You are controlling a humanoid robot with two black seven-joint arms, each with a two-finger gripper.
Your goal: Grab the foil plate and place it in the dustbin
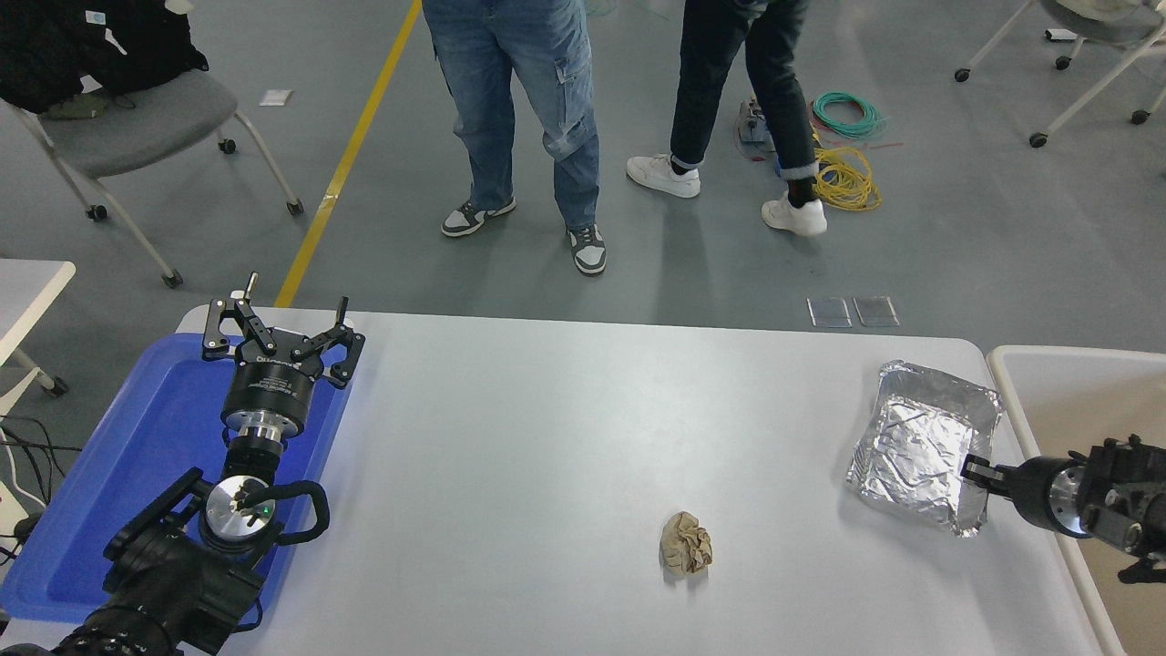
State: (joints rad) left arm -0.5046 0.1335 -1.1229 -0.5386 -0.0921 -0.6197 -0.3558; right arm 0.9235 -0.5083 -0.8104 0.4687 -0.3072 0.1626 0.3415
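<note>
The foil plate [915, 437], shiny crinkled silver with a raised rim, is at the table's right end, its inside facing up. My right gripper [973, 473] reaches in from the right edge and is shut on the plate's right rim near its front corner. Just right of the plate stands the dustbin [1004, 375], with an off-white rim and a beige inside, partly cut off by the picture's edge. My left gripper [278, 330] is parked open above the blue tray at the lower left.
A crumpled brown paper ball [686, 542] lies on the white table [565, 437] at front centre. The blue tray [137, 437] covers the left end. Two people's legs [547, 118] stand beyond the far edge, near coiled cables [843, 173] on the floor.
</note>
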